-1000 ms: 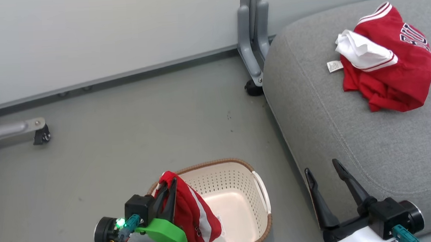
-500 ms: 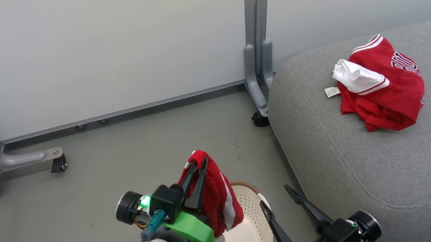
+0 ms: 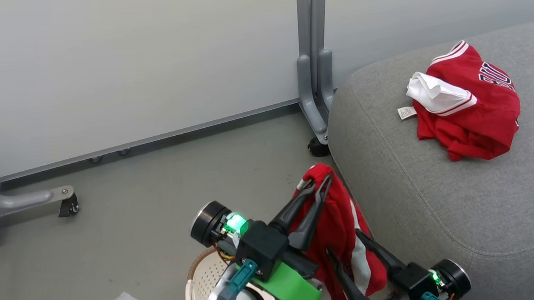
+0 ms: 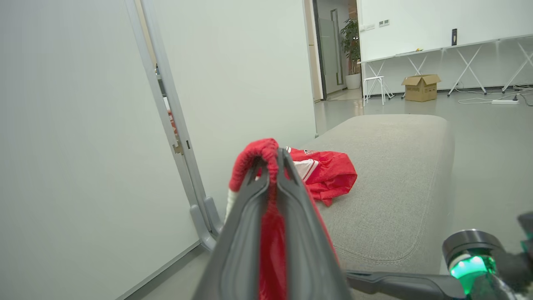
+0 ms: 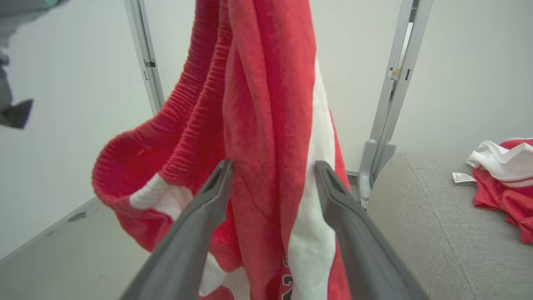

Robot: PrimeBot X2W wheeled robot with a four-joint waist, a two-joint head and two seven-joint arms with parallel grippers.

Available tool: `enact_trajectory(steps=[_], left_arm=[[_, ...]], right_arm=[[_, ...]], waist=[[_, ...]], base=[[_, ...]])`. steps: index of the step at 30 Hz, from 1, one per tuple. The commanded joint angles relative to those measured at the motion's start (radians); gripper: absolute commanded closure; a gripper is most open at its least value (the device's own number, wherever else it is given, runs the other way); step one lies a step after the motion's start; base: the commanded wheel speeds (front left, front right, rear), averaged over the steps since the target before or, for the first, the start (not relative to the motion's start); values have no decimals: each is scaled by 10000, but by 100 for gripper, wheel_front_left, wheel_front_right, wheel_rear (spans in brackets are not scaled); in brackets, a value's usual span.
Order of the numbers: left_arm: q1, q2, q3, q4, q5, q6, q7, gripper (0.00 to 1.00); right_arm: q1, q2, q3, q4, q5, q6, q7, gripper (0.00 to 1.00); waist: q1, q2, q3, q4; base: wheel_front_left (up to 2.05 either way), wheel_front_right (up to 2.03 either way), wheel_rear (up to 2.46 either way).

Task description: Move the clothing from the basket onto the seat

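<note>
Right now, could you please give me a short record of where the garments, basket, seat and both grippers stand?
left gripper: shut on the red striped piece, raised beside the seat
red striped piece: hanging clear of the floor, not yet on the seat
right gripper: open, fingers close to the hanging cloth
jersey: crumpled on the seat, white lining showing
basket: on the floor, at the head view's bottom edge
seat: grey cushion bearing the jersey

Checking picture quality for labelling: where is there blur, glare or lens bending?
Head view: sharp, evenly lit; green lamp blooms. Left wrist view: near fingers soft, post slants from the wide lens. Right wrist view: close red garment slightly soft.
</note>
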Motion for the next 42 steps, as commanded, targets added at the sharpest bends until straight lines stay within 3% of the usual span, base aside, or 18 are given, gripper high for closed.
enact_trajectory(steps=[1,6,13,14,15,31,32,33,34,42], left_arm=[[-167,31,-60,-272,-85,-20,122,100],[-147,127,-165,-1157,-182,-18,687,100],[-48,251,-250,-1463,-257,-45,949,100],[-56,258,-264,-1483,-255,-41,970,100],[-73,258,-281,-1498,-268,-41,985,100],[-166,394,-120,-1323,-276,260,1015,100],[-166,402,-117,-1318,-268,301,1025,84],[-167,416,-105,-1304,-252,333,1043,18],[-145,403,-77,-1301,-292,369,1042,0],[-198,476,-85,-1260,-340,452,1141,0]], right_arm=[[152,7,-97,225,-83,-14,-32,0],[179,33,-467,964,-165,-14,-34,0],[92,49,-386,895,26,-14,-33,0],[63,48,-379,862,11,-14,-32,44],[57,45,-337,886,31,-14,-33,100],[-66,43,0,1002,396,-14,-33,100],[-69,44,-9,981,419,-14,-33,100],[-69,43,-38,953,461,-14,-33,100],[-67,41,-53,934,471,-14,-33,100],[36,43,-83,866,617,-14,-33,100]], waist=[[1,-1,-5,0],[1,-1,-33,-26],[1,-1,2,-87],[1,-1,14,-86],[1,-1,29,-77],[1,-1,211,43],[1,-1,221,39],[1,-1,231,36],[1,-1,238,32],[1,-1,286,-16]], base=[[0,0,0],[0,0,0],[0,0,0],[0,0,0],[0,0,0],[0,0,0],[0,0,0],[0,0,0],[0,0,0],[0,0,0]])
